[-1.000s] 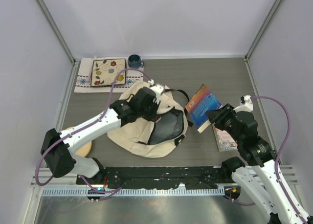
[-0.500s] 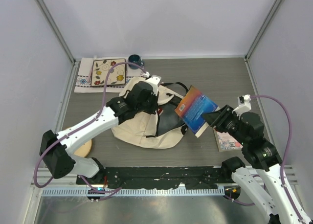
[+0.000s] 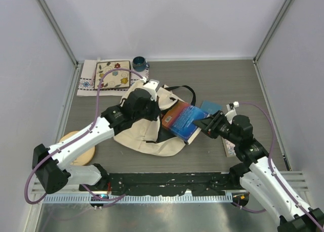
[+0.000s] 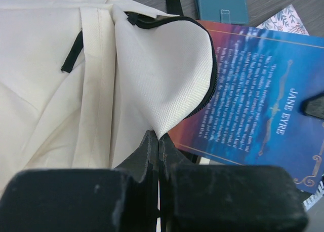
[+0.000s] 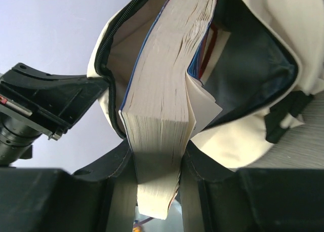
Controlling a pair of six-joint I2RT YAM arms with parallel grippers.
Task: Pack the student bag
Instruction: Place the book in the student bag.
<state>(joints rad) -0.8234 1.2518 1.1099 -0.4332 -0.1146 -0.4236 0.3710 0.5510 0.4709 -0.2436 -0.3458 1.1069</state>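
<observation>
1. Since a second ago the right gripper [image 3: 204, 125] has carried the Jane Eyre paperback [image 3: 180, 119] from the bag's 3 o'clock side toward 9 o'clock. Its leading end now sits in the bag mouth.
2. The student bag [image 3: 143, 132] lies left of table centre, mouth facing 3 o'clock and black straps trailing toward 1 o'clock.
3. The left gripper [image 4: 158, 141] is clamped on the cream zipper flap [image 4: 162, 75] and holds that lip up off the book cover.
4. The right gripper's fingers are closed on the paperback's trailing end, pinching both covers; the page block points into the dark lining.
5. Step in hand, as I judge it: seat the book fully inside.
6. To do it well: keep the flap raised and taut, and push along the book's long axis toward 9 o'clock. Stay under the zipper edge and release only once the trailing end clears the lip.
7. Risks: a loose white page or cover corner bulges at the book's side and could snag the zipper. The soft bag may also slide rather than take the book.
8. A teal case [image 3: 211, 107] sits at the book's 2 o'clock, and a patterned book [image 3: 229, 149] lies under the right arm. Both are unpacked.
</observation>
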